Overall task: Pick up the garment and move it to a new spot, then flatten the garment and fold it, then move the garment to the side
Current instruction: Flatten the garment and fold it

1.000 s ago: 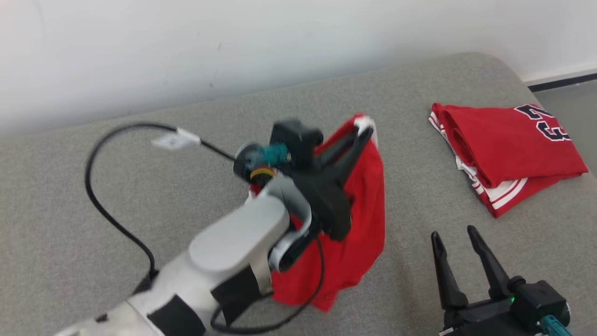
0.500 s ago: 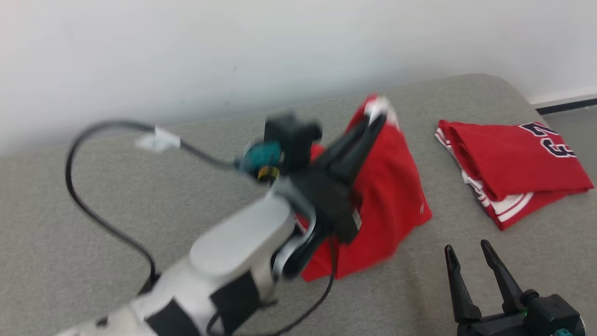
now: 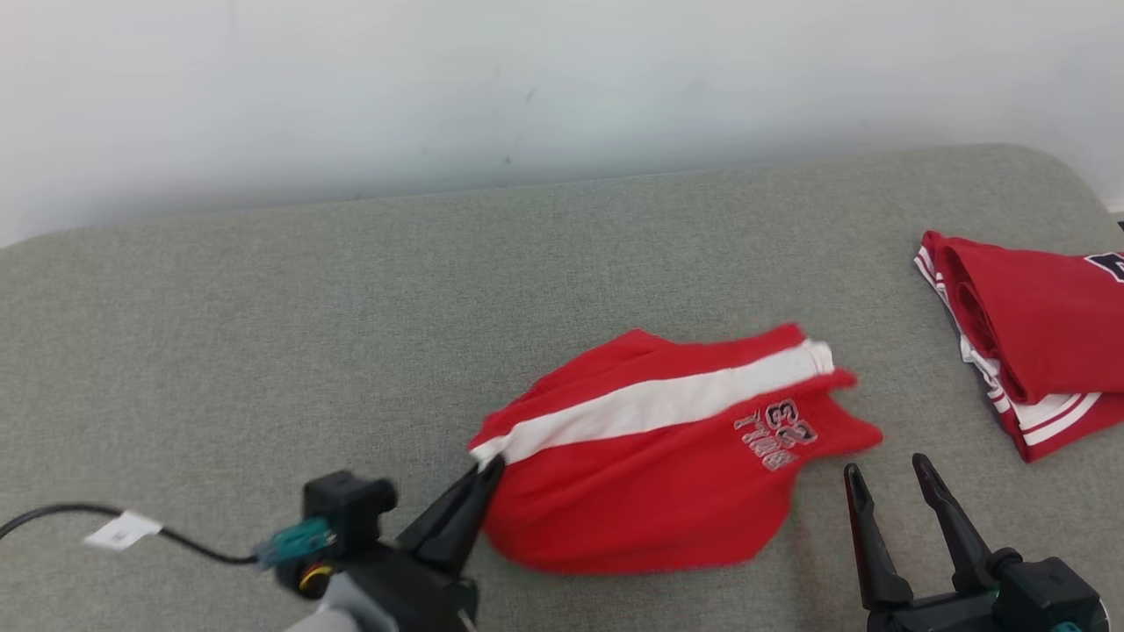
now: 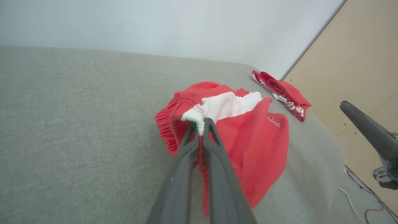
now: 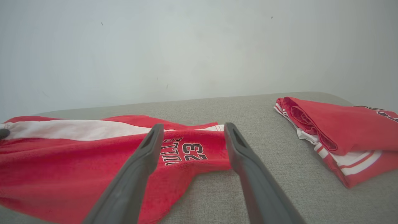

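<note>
L tool (image 4: pixel 200 124) nips red shorts (image 3: pixel 650 491); R tool (image 3: pixel 886 465) jaws apart.

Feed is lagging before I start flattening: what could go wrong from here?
1. The left gripper pinches only the waistband corner of the shorts; pulling may bunch them rather than spread them.
2. The open right gripper sits close to the hem, with the folded jersey to its right; a wide sweep could disturb that pile.
</note>
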